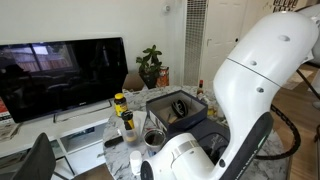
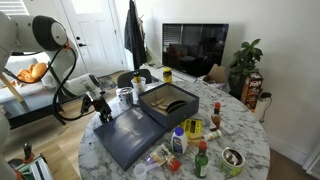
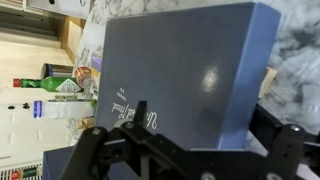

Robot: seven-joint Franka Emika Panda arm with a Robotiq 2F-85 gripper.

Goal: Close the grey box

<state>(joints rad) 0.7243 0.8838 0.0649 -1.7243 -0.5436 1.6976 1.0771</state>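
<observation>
The grey box (image 2: pixel 168 101) sits open on the round marble table (image 2: pixel 245 132), its flat lid (image 2: pixel 133 137) lying right beside it, while the gripper (image 2: pixel 101 108) hangs spread wide and empty at the lid's outer edge.

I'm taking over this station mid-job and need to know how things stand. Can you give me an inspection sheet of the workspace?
Surface: round marble table, crowded.
Job's things: grey box open; its lid lies flat on the table beside it.
Clutter: bottles and a metal cup around the box.
Grippers: gripper open, holding nothing, at the lid's edge; contact unclear.
Cables: black cable looped along the arm.
Surroundings: television, potted plant, hanging jacket.
</observation>
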